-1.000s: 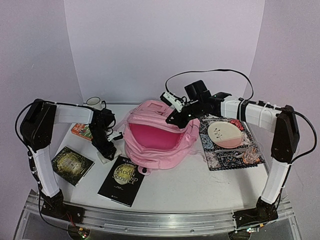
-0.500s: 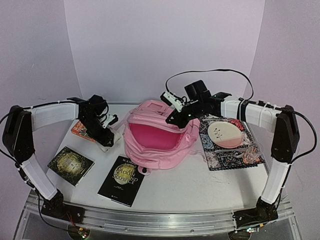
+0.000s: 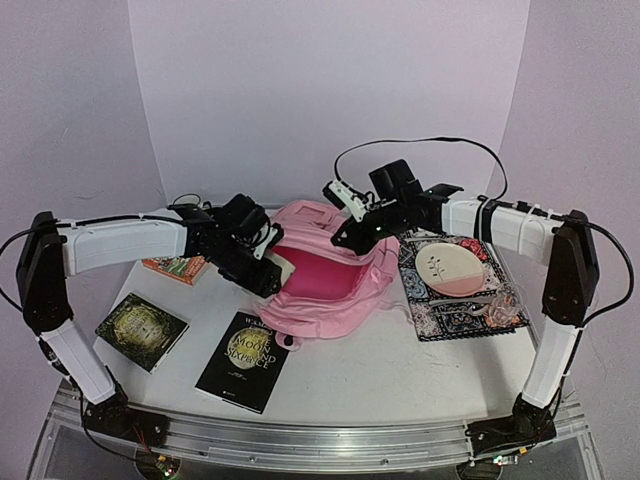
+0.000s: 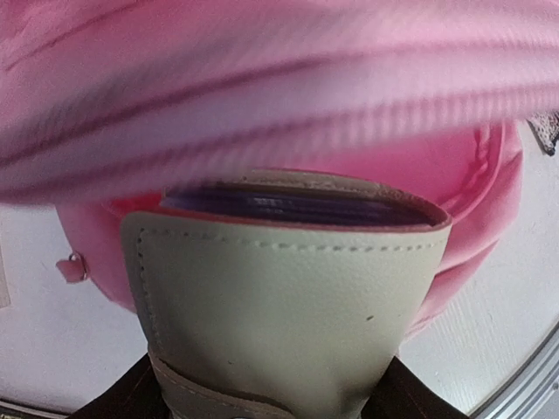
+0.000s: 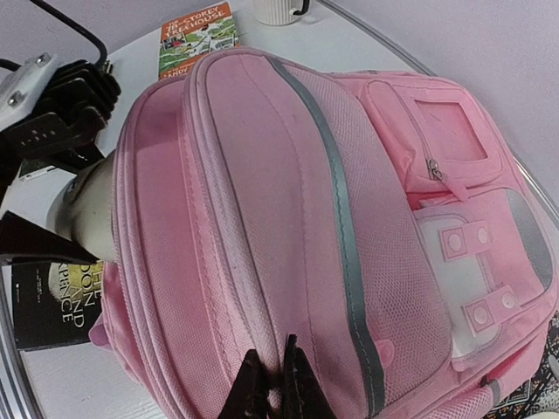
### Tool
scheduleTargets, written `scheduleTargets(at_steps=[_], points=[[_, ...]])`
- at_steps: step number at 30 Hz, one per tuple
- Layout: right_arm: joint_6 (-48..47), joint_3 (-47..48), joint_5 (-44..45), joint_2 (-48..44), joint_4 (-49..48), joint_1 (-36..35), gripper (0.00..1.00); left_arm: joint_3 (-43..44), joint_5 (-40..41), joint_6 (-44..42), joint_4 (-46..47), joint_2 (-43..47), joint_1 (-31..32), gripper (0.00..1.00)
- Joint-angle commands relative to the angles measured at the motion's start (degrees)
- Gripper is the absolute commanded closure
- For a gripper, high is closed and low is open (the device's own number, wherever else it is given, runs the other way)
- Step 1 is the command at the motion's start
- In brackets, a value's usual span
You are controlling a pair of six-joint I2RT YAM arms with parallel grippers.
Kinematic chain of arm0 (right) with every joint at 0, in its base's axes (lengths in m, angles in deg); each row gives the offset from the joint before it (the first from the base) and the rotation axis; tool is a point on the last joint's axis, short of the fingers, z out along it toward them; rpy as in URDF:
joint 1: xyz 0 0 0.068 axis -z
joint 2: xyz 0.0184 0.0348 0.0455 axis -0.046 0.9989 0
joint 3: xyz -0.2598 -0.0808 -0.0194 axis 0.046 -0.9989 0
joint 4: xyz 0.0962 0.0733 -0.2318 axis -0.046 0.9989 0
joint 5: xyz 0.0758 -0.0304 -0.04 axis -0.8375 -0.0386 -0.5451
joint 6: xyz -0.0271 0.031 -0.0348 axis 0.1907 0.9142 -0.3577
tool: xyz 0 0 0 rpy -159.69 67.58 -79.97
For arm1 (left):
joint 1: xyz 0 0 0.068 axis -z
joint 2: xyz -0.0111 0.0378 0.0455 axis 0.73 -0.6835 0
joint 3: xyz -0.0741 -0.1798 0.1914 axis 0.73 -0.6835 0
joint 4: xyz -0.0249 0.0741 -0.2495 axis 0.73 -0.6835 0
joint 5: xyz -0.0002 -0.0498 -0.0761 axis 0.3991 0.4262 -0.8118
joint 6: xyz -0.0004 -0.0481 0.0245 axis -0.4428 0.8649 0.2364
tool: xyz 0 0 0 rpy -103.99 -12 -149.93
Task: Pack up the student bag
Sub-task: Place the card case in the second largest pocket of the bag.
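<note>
Looking down from above, you have a white tabletop closed in on 3 sides by plain pale lilac walls, with an aluminium rail running along the near edge where the arm bases are bolted.

The student bag lies in the middle of the table, with its main compartment gaping and the deeper pink lining showing. Your right gripper comes in from the far right, and its wrist view shows the fingers pinched narrowly together on a seam of the bag's upper panel, lifting that side of the mouth. Your left gripper reaches across from the left and is clamped around a cream leather case. The case's stitched end sits right at the bag's opening, just under the blurred pink zip edge, and the dark fingers show on either side of it.

On the left half of the table, 2 books lie flat near you: a black paperback titled Moon and Sixpence, just in front of the bag, and a dark square one with a gold pattern further left. An orange Treehouse book lies further back, under the left arm, and the right wrist view catches a white mug beyond it.

On the right, a patterned tray sits just beside the bag. It carries a cream and pink plate and, nearer you, something clear and pinkish that you cannot make out.
</note>
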Motion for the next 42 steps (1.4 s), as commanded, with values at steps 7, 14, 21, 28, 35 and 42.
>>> scheduleTargets(at_steps=[7,14,21,28,35,42], points=[[3.99,3.84,-3.25,-3.41,-4.34,0.12,1.00,12.02,9.53,7.92,6.77,-11.71,2.78,0.26],[4.89,3.67,-3.67,-3.38,-4.93,0.09,1.00,7.29,10.88,12.74,13.09,-8.61,2.78,0.17],[5.34,3.73,-3.89,-2.86,-5.29,0.10,1.00,-3.14,9.98,21.42,18.38,2.02,2.80,0.14],[6.04,3.51,-3.89,-2.36,-5.61,0.02,1.00,-18.09,5.18,42.10,28.82,11.11,2.87,0.23],[7.07,2.83,-3.87,-2.77,-6.09,-0.09,1.00,-27.42,2.04,58.41,45.09,11.07,2.87,0.36],[7.31,1.77,-3.51,-3.57,-6.61,-0.35,1.00,-24.67,3.37,61.07,47.54,6.64,2.86,0.41]])
